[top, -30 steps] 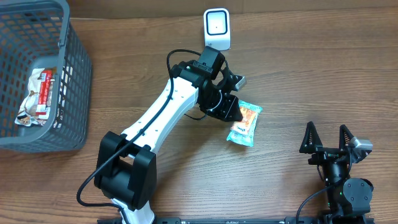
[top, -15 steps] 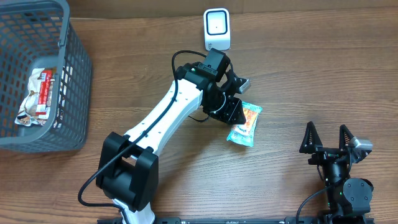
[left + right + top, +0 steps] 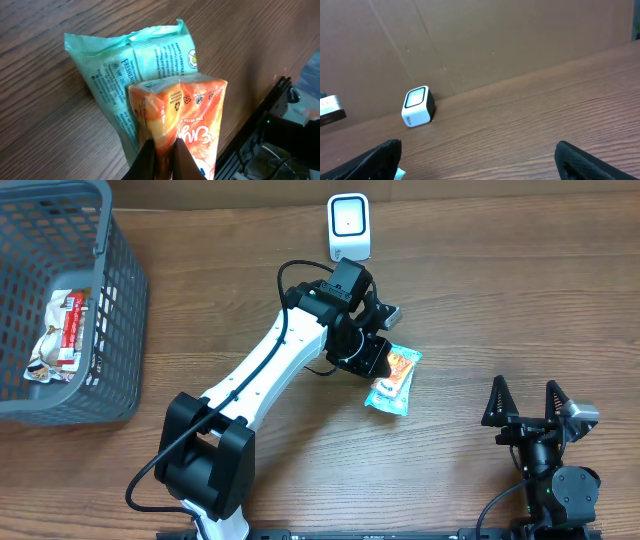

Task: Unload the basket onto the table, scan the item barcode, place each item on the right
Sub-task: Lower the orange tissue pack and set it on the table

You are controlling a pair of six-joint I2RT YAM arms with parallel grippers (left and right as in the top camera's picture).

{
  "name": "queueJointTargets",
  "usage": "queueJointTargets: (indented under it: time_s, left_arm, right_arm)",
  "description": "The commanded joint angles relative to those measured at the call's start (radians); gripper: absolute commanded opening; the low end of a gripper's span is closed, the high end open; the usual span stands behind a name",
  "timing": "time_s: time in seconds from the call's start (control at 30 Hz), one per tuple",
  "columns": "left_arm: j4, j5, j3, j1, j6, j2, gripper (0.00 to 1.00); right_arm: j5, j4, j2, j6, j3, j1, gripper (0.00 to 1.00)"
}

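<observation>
The left gripper [image 3: 162, 156] pinches the orange snack packet [image 3: 150, 85]. The packet lies on a teal packet, nearer than the barcode scanner [image 3: 349, 226]. The right gripper [image 3: 525, 402] is spread wide, holding nothing, well apart at the near right.

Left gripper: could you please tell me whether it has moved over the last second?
Yes. The left gripper has shifted slightly away from the scanner, toward the snack packet, and shut on it.

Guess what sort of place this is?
Probably a mock shop checkout on a wooden table: a white scanner, a grey shopping basket, and an orange snack packet pinched by the left gripper.
</observation>
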Motion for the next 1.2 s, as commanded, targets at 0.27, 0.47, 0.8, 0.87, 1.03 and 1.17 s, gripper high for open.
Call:
queueJointTargets:
  time_s: [0.27,0.47,0.8,0.87,1.03,1.17]
  left_arm:
    - [0.021,0.116,0.033,0.057,-0.007,-0.059,0.04]
    - [-0.003,0.031,0.034,0.103,-0.007,-0.124,0.04]
    - [-0.11,-0.288,0.034,0.15,-0.05,-0.168,0.04]
    - [-0.127,-0.349,0.034,0.148,-0.069,-0.168,0.04]
    - [-0.145,-0.503,0.029,0.142,-0.133,-0.167,0.04]
    - [-0.155,-0.552,0.013,0.129,-0.138,-0.167,0.04]
  right_arm:
    - [-0.002,0.005,-0.006,-0.003,-0.01,-0.001,1.0]
    - [-0.002,0.005,-0.006,-0.003,-0.01,-0.001,1.0]
    - [-0.002,0.005,-0.006,-0.003,-0.01,-0.001,1.0]
    - [-0.002,0.005,-0.006,-0.003,-0.01,-0.001,1.0]
    - [-0.002,0.005,-0.006,-0.003,-0.01,-0.001,1.0]
    - [-0.002,0.004,-0.006,-0.003,-0.01,-0.001,1.0]
